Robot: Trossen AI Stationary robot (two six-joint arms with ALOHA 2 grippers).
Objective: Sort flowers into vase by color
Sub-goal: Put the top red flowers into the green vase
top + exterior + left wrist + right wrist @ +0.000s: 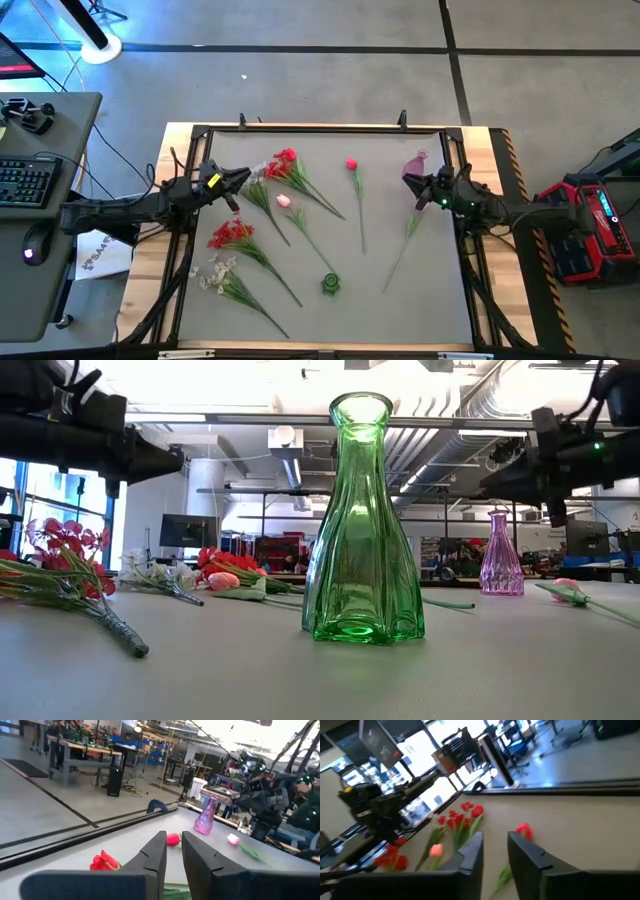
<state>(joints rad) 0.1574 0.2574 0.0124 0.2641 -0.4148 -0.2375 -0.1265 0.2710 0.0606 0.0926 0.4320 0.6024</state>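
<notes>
High view: grey tabletop [400,280] in wood frame, concrete floor around, desk with keyboard [22,182] at left edge. Flowers [285,170] scattered flat across left and centre, none in vases. Green vase [331,285] near front centre; pink vase [418,164] at right rear. Left gripper [238,177] above red cluster; right gripper [412,183] beside pink vase.

Low view: workshop behind, ducts overhead, windows left.

Left wrist view: fingers [157,857] slightly parted, holding nothing.

Right wrist view: fingers [472,854] apart, empty.
</notes>
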